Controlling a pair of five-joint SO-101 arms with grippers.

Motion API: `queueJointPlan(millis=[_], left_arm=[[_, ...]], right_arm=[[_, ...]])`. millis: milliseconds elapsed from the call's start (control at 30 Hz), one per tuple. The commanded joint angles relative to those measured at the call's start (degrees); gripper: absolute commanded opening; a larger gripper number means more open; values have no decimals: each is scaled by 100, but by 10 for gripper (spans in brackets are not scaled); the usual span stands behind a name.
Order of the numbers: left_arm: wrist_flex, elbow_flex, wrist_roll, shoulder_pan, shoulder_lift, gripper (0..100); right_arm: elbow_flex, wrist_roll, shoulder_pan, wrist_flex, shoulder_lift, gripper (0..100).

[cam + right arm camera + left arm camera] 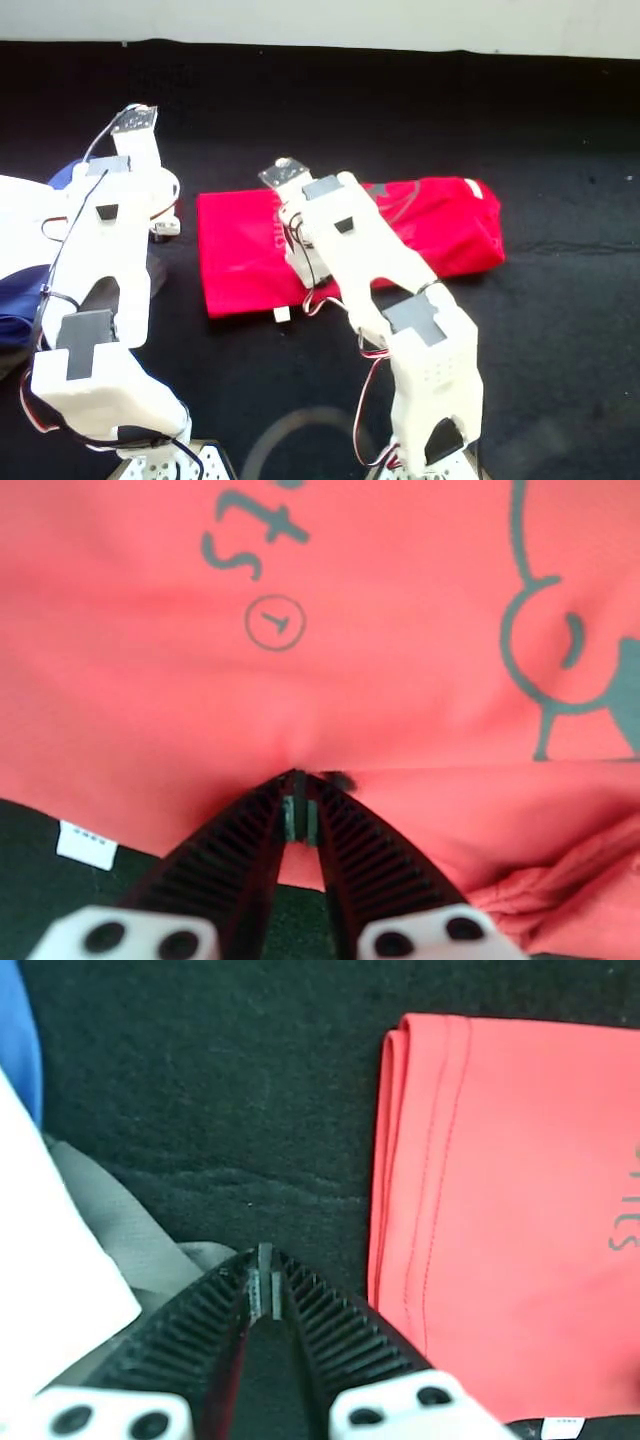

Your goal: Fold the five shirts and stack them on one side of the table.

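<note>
Black tabletop point(560, 130) — red shirt point(440, 225) half folded, pinched by right gripper point(297, 802) fingers; left gripper point(265, 1280) fingers closed, empty; other shirts point(20, 225) heaped beside it, unfolded.

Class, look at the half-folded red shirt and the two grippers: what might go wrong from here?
1. The right gripper seems to pinch just a small pucker of the red shirt; the cloth may slip out, or a pull may drag the folded layers apart.
2. The left gripper sits shut close beside the white shirt; moving, it might snag it.
</note>
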Motion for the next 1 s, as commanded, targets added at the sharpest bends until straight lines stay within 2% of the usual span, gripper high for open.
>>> queueJointPlan(millis=[0, 200, 267, 400, 667, 900, 967], left_arm=[[44, -66, 53, 207, -312, 17], [53, -40, 62, 479, -303, 180], [62, 48, 97, 558, -303, 220], [44, 110, 589, 646, -127, 228], [176, -989, 905, 725, 1473, 224], [1090, -2176, 879, 752, 2554, 223], [1407, -2642, 879, 752, 2800, 190]], right_arm=[[-215, -62, 259, 233, -963, 6], [-259, 0, 602, 866, -2835, 15], [-259, 193, 840, 1103, -3327, 67], [-224, 624, 1429, 1534, -4075, 204], [-198, 1108, 3029, 2264, -5288, 169], [-75, 1503, 4646, 2545, -5895, 167], [312, 1486, 5033, 2501, -5965, 166]])
